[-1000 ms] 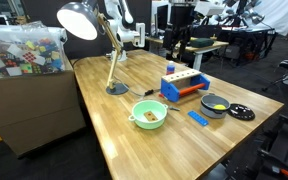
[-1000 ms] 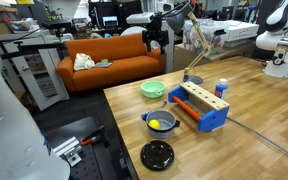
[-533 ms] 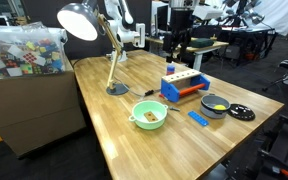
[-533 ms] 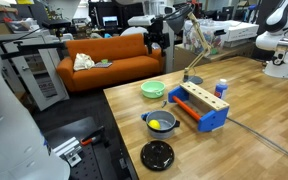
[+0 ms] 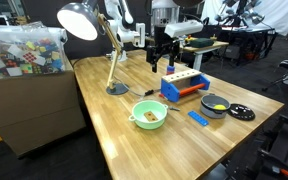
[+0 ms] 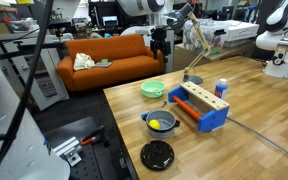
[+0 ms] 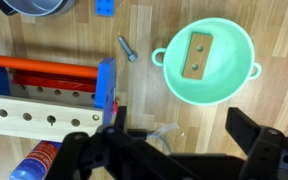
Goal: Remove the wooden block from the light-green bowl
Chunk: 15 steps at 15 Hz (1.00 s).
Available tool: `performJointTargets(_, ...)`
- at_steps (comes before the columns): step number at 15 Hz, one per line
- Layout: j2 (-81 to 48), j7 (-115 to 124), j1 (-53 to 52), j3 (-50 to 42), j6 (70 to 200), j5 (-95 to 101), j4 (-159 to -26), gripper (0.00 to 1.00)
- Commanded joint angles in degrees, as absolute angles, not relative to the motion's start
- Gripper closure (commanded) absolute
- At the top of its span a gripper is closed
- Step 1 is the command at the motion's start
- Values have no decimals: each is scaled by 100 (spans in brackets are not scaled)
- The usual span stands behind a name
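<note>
Status: wooden block (image 7: pixel 197 55) lies flat on the floor of the light-green bowl (image 7: pixel 236 76), slightly off centre and clear of the wall. The bowl sits on the counter (image 7: pixel 274 30), with a small bolt (image 7: pixel 128 48) and the blue toolbox (image 7: pixel 44 95) near it.

Claw (image 7: pixel 174 150) is released, fingers spread wide, nothing between them. In an exterior view it hangs well above the counter (image 5: pixel 163 62), and it is not over the bowl.

Risks as I read it:
- A flat, low block leaves little to pinch, so the fingertips could skate over it or tip it on edge.
- A descent off centre puts a finger on the rim or a handle. The bowl looks like light plastic and could slide or flip.
- A pinch across the long axis may slip.
- The toolbox is close, so a sloppy lateral move could clip it.
</note>
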<state>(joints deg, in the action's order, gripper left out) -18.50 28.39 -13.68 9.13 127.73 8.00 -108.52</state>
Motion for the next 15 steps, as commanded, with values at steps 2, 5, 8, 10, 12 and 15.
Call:
performJointTargets(2,-2042,2930,-1629,778,12733,777,-10686,0)
performJointTargets(5,-2132,2946,-1706,752,12702,782,-10581,0)
performJointTargets(8,-2132,2948,-1700,728,12671,785,-10559,0)
performJointTargets(10,-2168,2908,-1704,742,12690,775,-10528,0)
performJointTargets(12,-2280,2819,-1709,780,12737,703,-10455,0)
performJointTargets(15,-2484,2685,-1794,820,12726,709,-10341,0)
